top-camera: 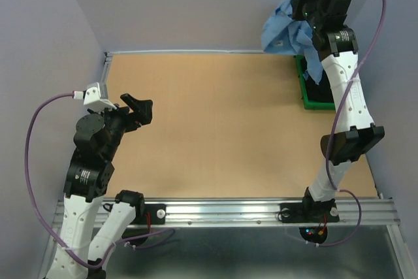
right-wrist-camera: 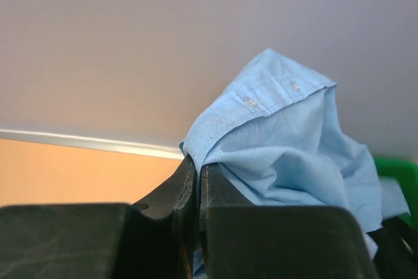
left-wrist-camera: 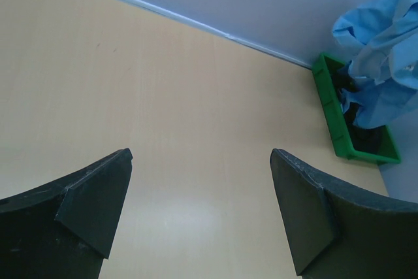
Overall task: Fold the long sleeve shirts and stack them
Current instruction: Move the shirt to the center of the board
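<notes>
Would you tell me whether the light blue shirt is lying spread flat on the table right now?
No, the shirt hangs bunched from the shut right gripper over the green bin.

You see thin, creased cloth in the shirt (right-wrist-camera: pixel 287 142), a smooth, faintly glossy wood-look table (left-wrist-camera: pixel 163 96), a shiny plastic green bin (left-wrist-camera: pixel 331 112).

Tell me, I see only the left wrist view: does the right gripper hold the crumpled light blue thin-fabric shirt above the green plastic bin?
Observer: Yes, the right wrist view shows the right gripper shut on a fold of the light blue shirt.
Operator: Which part?
Observer: I cannot tell; a stitched band with two buttons lies above the pinch.
Operator: And where is my own arm?
Observer: From above, the left gripper is open over the tan table's left side, far from the green bin.
</notes>
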Robot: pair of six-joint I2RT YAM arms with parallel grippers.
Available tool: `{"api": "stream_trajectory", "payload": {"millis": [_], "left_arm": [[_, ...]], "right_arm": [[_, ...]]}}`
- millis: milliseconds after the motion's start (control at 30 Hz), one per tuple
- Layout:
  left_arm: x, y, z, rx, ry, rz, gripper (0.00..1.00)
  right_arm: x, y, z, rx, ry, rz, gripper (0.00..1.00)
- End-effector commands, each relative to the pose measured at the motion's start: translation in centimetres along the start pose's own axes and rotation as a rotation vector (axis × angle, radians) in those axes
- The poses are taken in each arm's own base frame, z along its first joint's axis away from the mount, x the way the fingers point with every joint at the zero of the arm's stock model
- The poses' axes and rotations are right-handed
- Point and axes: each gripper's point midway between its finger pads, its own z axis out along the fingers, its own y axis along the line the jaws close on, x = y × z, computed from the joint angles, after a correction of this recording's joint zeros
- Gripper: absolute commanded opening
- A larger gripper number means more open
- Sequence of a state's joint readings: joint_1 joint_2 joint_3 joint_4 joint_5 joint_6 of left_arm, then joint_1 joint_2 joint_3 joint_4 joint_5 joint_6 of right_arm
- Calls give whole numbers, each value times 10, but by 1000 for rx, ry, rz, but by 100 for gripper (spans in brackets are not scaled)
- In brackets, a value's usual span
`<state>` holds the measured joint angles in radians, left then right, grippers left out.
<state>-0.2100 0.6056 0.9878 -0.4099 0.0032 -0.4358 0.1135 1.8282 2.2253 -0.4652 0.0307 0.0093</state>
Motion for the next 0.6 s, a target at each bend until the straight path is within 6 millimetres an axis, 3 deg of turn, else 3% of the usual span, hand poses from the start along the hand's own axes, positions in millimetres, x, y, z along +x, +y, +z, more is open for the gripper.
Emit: {"api": "stream_trajectory", "payload": {"millis": [0, 133, 167, 200, 233, 300, 333, 400, 433, 500, 533, 567], "left_arm": [[-18, -2, -5, -13, -56, 14, 99], [-23, -2, -7, -21, -67, 10, 99], [-24, -1, -8, -27, -70, 7, 99], [-24, -1, -8, -27, -69, 7, 99], [-26, -1, -11, -26, -77, 6, 99], [-25, 2, -13, -39, -82, 7, 99], [-24, 4, -15, -45, -84, 7, 99], [-24, 7, -17, -61, -91, 2, 99], [-22, 9, -18, -64, -87, 1, 99], [-21, 10, -19, -67, -85, 1, 99], [-20, 10, -19, -67, -82, 0, 99], [-18, 10, -19, -65, -77, 1, 99]], "right_arm": [[-105, 78, -39, -258, -294, 52, 1], [-85, 147, -43, -417, -264, 86, 1], [-59, 161, -35, -437, -211, 91, 1], [-60, 173, -41, -462, -211, 93, 1], [-32, 202, -41, -518, -149, 103, 1], [1, 235, -50, -596, -77, 102, 1], [43, 266, -60, -654, 21, 107, 3], [87, 293, -74, -710, 119, 113, 16], [142, 315, -92, -746, 248, 113, 33], [186, 332, -121, -799, 363, 123, 52], [230, 343, -147, -837, 472, 103, 65], [249, 344, -161, -851, 516, 90, 80]]}}
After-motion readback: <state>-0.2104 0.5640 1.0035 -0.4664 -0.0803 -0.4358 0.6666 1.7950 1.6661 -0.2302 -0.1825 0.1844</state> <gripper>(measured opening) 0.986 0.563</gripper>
